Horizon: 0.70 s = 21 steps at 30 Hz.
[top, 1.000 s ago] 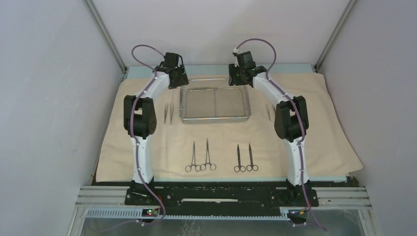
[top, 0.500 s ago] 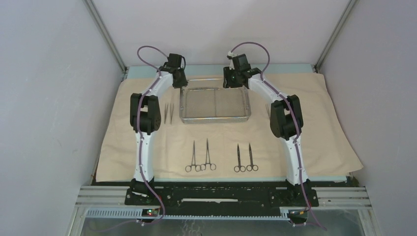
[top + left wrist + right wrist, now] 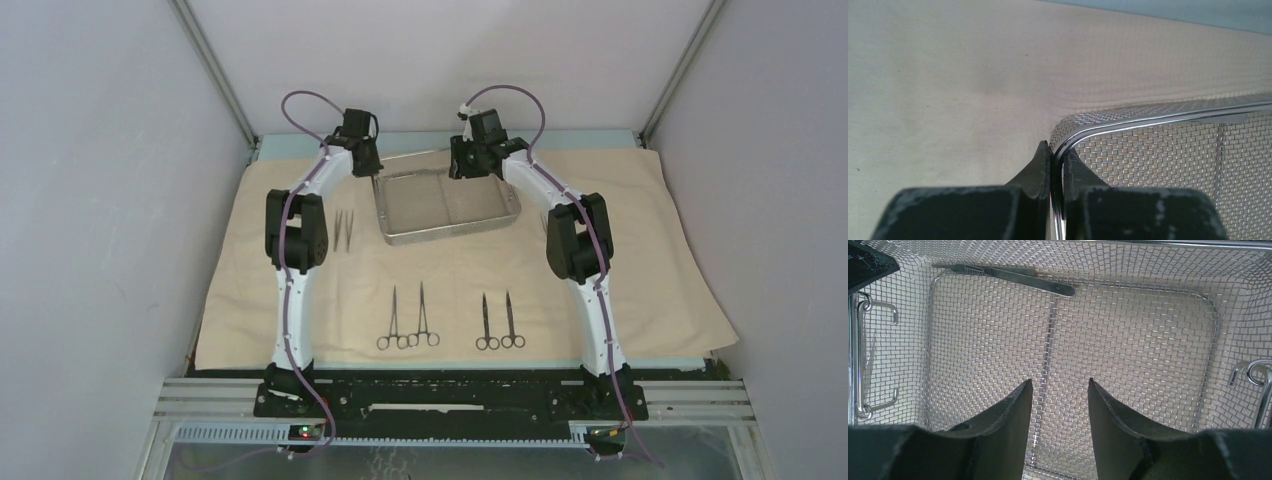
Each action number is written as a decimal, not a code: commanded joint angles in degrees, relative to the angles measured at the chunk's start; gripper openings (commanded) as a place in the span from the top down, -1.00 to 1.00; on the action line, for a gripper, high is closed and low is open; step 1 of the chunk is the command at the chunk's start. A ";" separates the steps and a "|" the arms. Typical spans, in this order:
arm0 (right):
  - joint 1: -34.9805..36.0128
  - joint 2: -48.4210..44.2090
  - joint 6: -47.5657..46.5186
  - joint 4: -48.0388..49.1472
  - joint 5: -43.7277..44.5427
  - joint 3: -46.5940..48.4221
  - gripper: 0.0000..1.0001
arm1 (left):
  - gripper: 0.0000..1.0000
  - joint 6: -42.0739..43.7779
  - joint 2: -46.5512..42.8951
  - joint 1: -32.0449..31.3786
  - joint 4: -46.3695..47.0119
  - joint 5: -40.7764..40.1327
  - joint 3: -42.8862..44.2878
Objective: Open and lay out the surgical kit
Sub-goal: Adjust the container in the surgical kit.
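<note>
- Top external view: the beige cloth wrap (image 3: 640, 270) lies spread flat over the table (image 3: 560, 136). The steel mesh tray (image 3: 450, 210) sits near the middle of the cloth's far edge, skewed to that edge.
- Left gripper (image 3: 1055, 156) is clenched on the tray's far left corner. In the left wrist view, the bright rim wire is pinched between its two black fingers (image 3: 1035, 167).
- Right gripper (image 3: 1060, 390) hangs over the tray by its far edge, jaws apart and grasping nothing. Under the gap are the mesh floor and its middle wire.
- A slim dark tool (image 3: 1008, 274), perhaps a scalpel handle, lies inside the tray against one wall.
- Two ring-handled clamps and two scissors lie in a row near the cloth's near edge, as a left pair (image 3: 421, 312) and a right pair (image 3: 485, 320), rings toward the arm bases.
- Two sets of tweezers (image 3: 343, 228) lie just left of the tray, beside the left arm's elbow.
- Another slim piece (image 3: 545, 226) lies right of the tray, mostly hidden by the right arm.
</note>
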 commanded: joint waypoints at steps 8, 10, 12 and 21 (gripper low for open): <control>0.88 -2.13 -0.28 2.31 1.03 0.24 -0.06 | 1.00 9.06 -14.64 -0.25 20.54 5.89 -14.05; 1.20 -2.07 -1.43 2.44 1.28 0.13 -0.07 | 1.00 10.25 -15.91 -0.20 22.38 7.10 -15.73; 1.72 -1.76 -3.47 2.79 0.60 0.06 -0.08 | 1.00 11.42 -16.45 -0.25 23.38 7.91 -16.48; 8.21 1.49 -9.73 0.03 12.12 0.08 -0.05 | 1.00 11.20 -16.55 -0.25 24.18 8.00 -16.57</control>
